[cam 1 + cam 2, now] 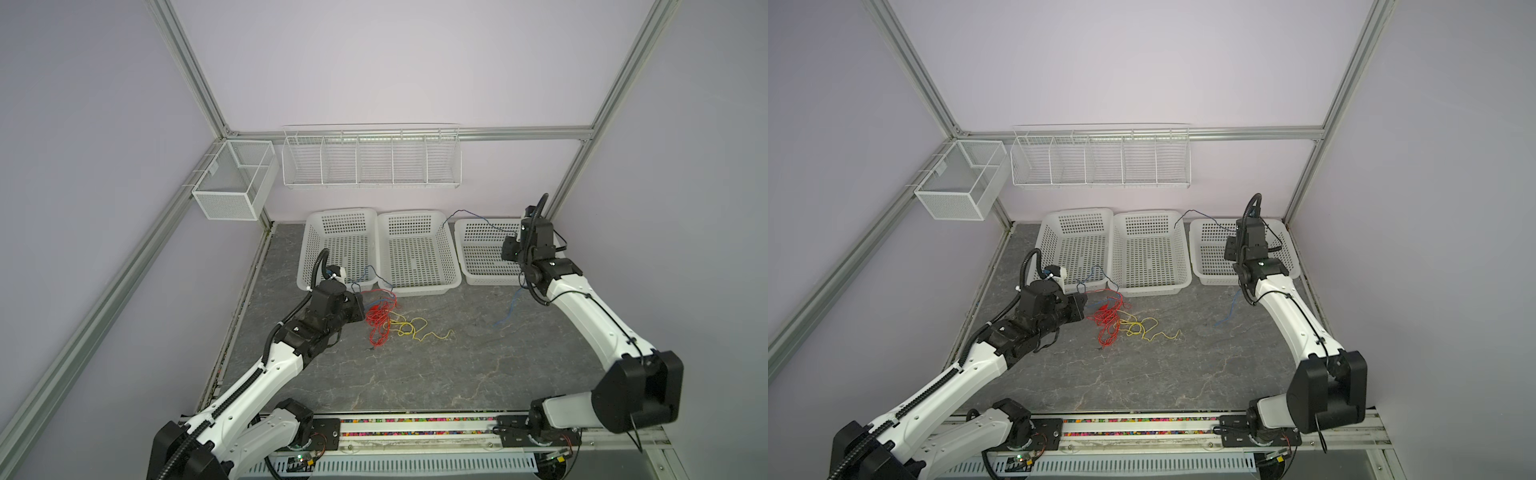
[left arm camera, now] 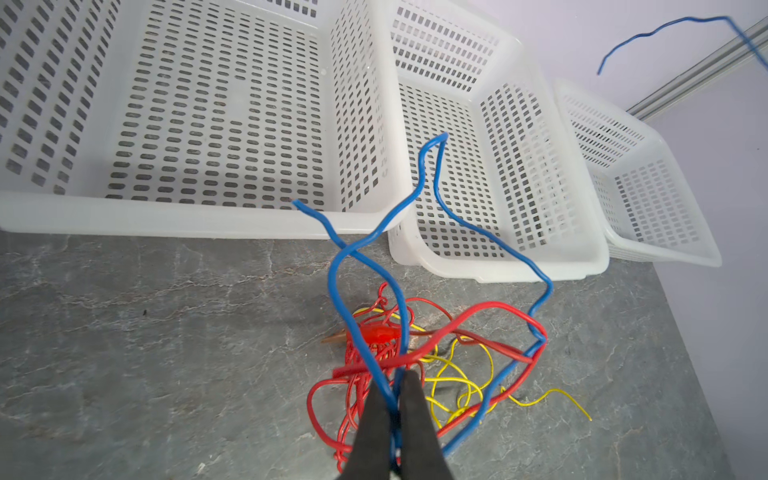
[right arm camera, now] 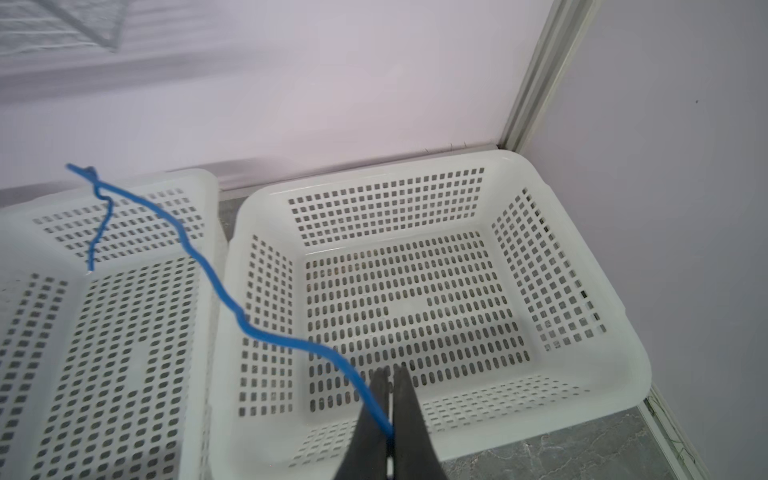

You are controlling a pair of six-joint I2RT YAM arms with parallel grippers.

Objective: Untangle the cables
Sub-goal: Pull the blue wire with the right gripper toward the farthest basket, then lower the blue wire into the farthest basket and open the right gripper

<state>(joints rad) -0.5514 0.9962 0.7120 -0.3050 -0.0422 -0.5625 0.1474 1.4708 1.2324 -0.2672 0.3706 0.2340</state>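
In both top views, thin red wire (image 1: 376, 320) and yellow wire (image 1: 405, 330) lie heaped on the grey marbled surface (image 1: 457, 374). Left wrist: my left end effector (image 2: 397, 376) pinches a blue wire (image 2: 347, 249) threaded through red loops — pulling may cinch them. Right wrist: my right end effector (image 3: 390, 370) clamps a blue strand (image 3: 243, 321) above a white perforated basket (image 3: 623, 361).

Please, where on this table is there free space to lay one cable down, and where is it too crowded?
Free: the gray table between the cable tangle and the front rail, and the floor of the middle basket. Crowded: before the left basket, where the red cable, yellow cable and blue cable knot together at the shut left gripper.
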